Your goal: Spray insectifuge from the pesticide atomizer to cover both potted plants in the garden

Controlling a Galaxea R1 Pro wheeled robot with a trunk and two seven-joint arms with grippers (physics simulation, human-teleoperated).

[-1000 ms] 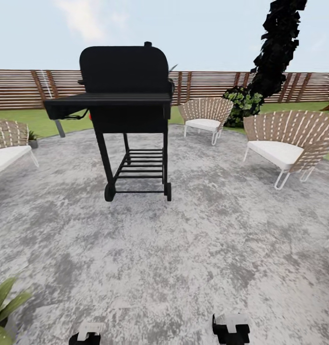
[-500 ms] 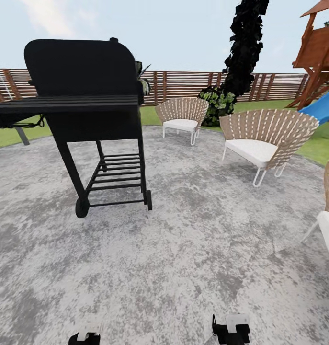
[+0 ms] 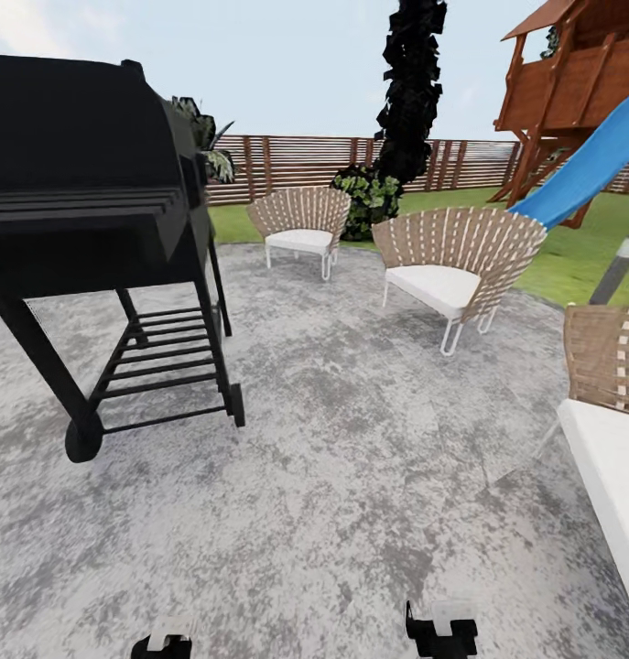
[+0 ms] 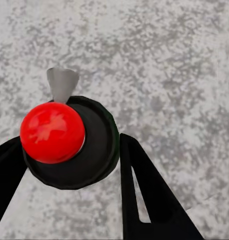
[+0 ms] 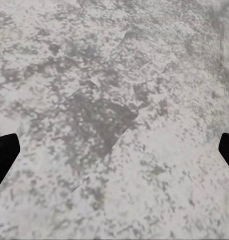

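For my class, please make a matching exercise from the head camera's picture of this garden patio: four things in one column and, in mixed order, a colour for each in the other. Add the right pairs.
Things:
1. barbecue grill
2. slide
3. chair cushion
4. patio floor

Colours:
A. white
B. mottled grey
C. black
D. blue

Right pairs: 1-C, 2-D, 3-A, 4-B
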